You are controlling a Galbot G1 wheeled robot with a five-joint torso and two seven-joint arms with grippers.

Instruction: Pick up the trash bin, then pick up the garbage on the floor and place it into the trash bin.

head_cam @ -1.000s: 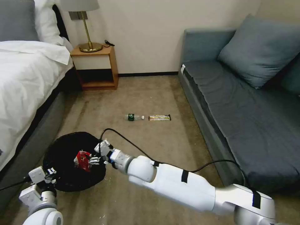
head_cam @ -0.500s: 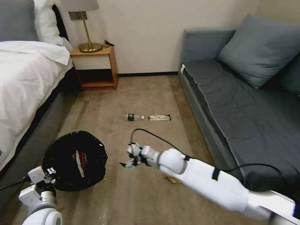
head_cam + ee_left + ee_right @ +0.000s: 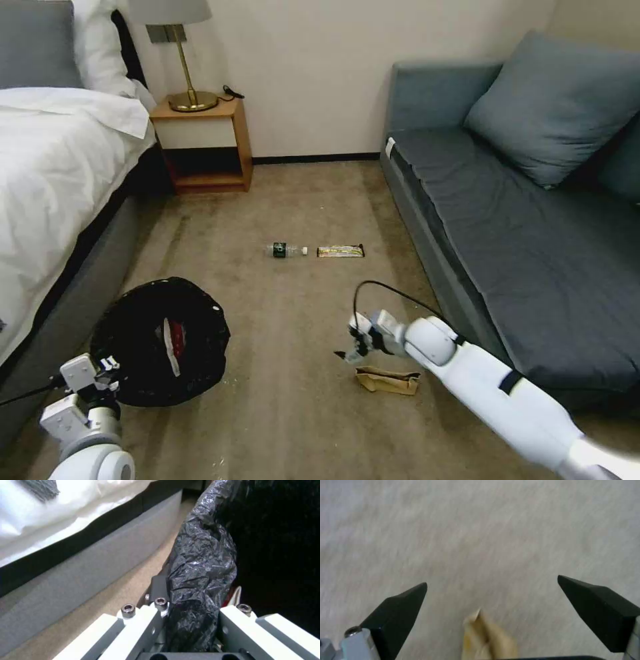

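The trash bin [image 3: 208, 371], lined with a black bag, is at the lower left beside the bed. My left gripper [image 3: 105, 367] is shut on its near rim; the left wrist view shows the crumpled black liner [image 3: 203, 562] pinched in my left gripper [image 3: 193, 620]. A red-and-white snack packet [image 3: 175, 337] lies inside the bin. My right gripper [image 3: 349, 348] hangs open just above the carpet, at the left end of the brown paper bag [image 3: 388, 381]. In the right wrist view the bag's tip [image 3: 488, 637] lies below the open right gripper [image 3: 492, 580]. A small bottle [image 3: 287, 251] and a gold-black wrapper [image 3: 341, 251] lie farther ahead.
A bed [image 3: 60, 173] runs along the left and a grey sofa [image 3: 520, 233] along the right. A wooden bedside table [image 3: 203, 143] with a lamp stands at the far wall. Open carpet [image 3: 293, 313] lies between bin and sofa.
My right gripper let go of the red packet over the bin and swung right across the carpet to the brown paper bag. The left gripper and bin have stayed put.
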